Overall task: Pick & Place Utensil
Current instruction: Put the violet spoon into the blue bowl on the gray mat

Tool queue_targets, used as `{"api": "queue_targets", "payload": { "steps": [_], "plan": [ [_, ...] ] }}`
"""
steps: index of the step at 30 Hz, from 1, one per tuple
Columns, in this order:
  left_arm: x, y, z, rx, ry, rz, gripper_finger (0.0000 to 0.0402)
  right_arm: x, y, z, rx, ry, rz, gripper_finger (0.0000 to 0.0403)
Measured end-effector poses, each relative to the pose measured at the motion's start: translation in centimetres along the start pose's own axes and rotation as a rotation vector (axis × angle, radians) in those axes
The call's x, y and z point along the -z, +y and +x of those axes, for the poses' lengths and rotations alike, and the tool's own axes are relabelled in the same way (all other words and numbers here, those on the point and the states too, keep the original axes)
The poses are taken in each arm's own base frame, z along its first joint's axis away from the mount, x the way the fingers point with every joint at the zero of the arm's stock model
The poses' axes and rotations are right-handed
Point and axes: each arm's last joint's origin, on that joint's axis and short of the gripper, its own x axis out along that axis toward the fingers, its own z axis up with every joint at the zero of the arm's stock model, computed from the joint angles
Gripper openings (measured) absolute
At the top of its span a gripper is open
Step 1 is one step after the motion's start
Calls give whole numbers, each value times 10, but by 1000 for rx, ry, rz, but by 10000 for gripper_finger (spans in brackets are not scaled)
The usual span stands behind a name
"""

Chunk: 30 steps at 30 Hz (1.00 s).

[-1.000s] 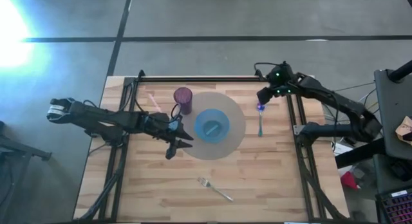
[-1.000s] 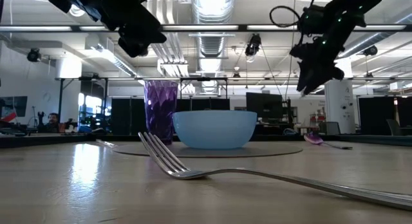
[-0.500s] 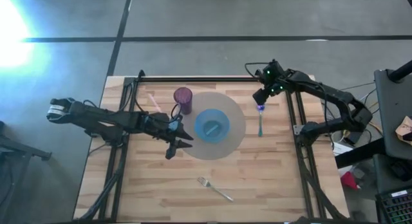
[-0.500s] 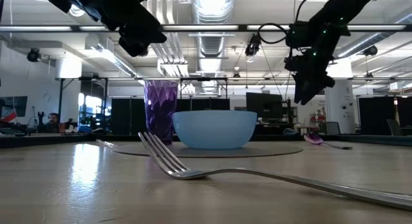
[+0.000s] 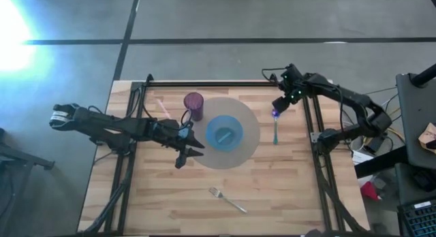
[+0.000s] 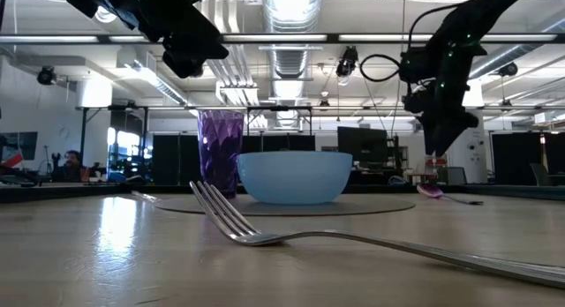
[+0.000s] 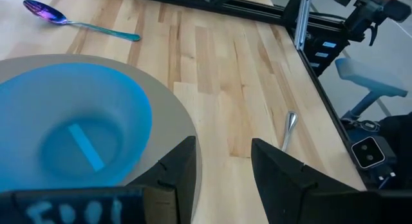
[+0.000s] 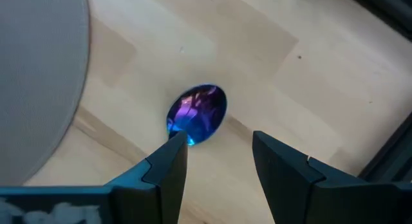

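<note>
A spoon with an iridescent purple-blue bowl lies flat on the wood, right of the grey plate, handle toward the near edge; it also shows in the right wrist view and the low view. My right gripper hangs open just above the spoon's bowl, fingers pointing down, clear of it in the low view. A silver fork lies near the near edge. My left gripper waits open, raised over the plate's left near rim.
A blue bowl sits on a round grey plate at mid-table, with a purple cup at the plate's far left rim. A pink stick-like thing lies left of the cup. Black frame rails run along the table's sides.
My right gripper has come down toward the spoon's bowl, swinging first a little toward the table's left and then back right, and its wrist has turned. The spoon, the fork and my left arm have stayed where they were.
</note>
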Motion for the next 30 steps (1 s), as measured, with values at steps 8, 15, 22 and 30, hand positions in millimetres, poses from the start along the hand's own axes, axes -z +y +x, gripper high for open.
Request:
{"api": "queue_targets", "payload": {
  "steps": [8, 15, 22, 30],
  "plan": [
    [0, 0, 0, 0, 0, 0, 140, 15, -2, 19, -6, -43, 53, 173],
    [0, 0, 0, 1, 0, 7, 140, 21, -3, 33, -15, -97, 98, 173],
    [0, 0, 0, 1, 1, 8, 140, 22, -4, 41, -22, -151, 102, 173],
    [0, 0, 0, 1, 1, 13, 140, 30, -8, 51, -19, -170, 113, 173]
  ]
}}
